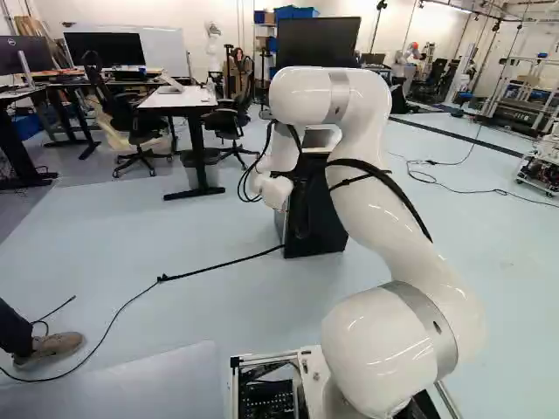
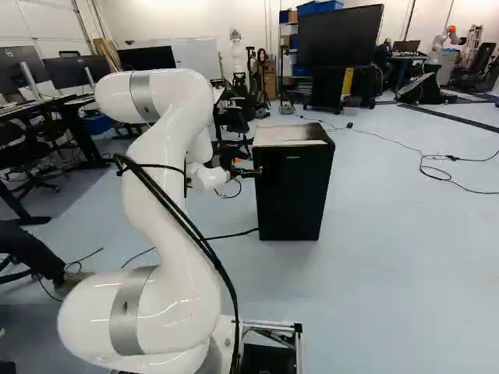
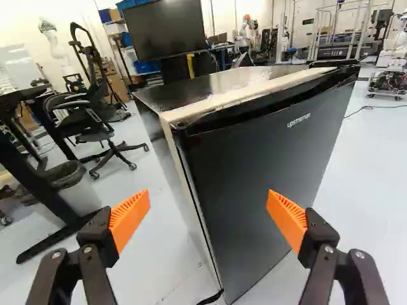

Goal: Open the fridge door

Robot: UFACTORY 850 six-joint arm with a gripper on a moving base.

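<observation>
A: Fridge (image 2: 292, 195): upright on the floor, just right of the arm (image 2: 168, 241) in the right base view; partly hidden behind it in the left base view. Door (image 3: 254, 178) looks closed.

B: Gripper (image 3: 208, 194)?

A: Spread wide, nothing held. Orange pads (image 3: 130, 219) well apart, the fridge's near upright corner showing ahead between them. No contact visible in the wrist view.

B: Main risks?

A: Missed purchase, I judge. Closing here could catch air, or skate off the smooth front. Pushing ahead off-line could drive a finger into the corner, shoving or tipping the whole fridge.

B: And once hooked?

A: Hinge side unclear to me. Pulling at the wrong edge, or straight back rather than along the door's swing, could drag the fridge or slip the grip. Cable (image 2: 242, 233) by its foot might snag if the fridge shifts.

B: Pose?

A: Arm climbs from its base joint, bends over high up, then drops to the wrist. Gripper reaches across toward the fridge's near side, around the height of its upper part.
</observation>
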